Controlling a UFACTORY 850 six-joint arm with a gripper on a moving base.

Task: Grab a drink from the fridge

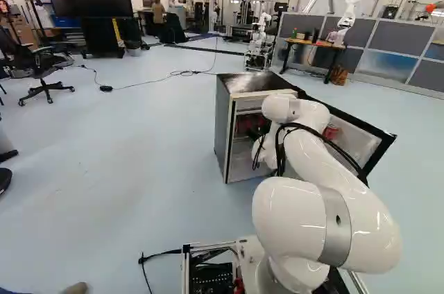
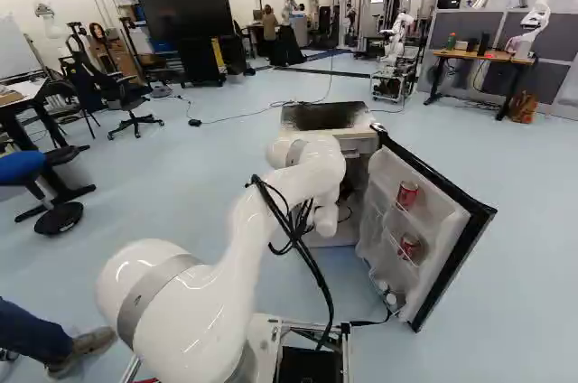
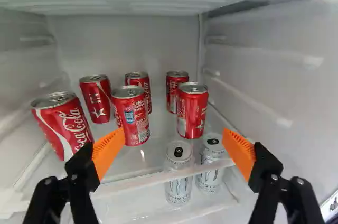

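wrist view: your claw [image 3: 175,133] apart, empty, inside fridge [image 1: 220,124]. red cans [image 3: 136,118] on shelf [image 3: 142,182], ten to one o'clock ahead. door [image 2: 454,266] open, fridge's four o'clock. you're roughly halfway: grip and withdrawal left.

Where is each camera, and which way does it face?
Left base view: behind the white jointed arm, to its left, facing the open dark-sided fridge.
Right base view: behind, to the arm's right, facing likewise.
Wrist view: on the wrist, facing inside; the black orange-padded gripper shows.
Both base views show arm and fridge.
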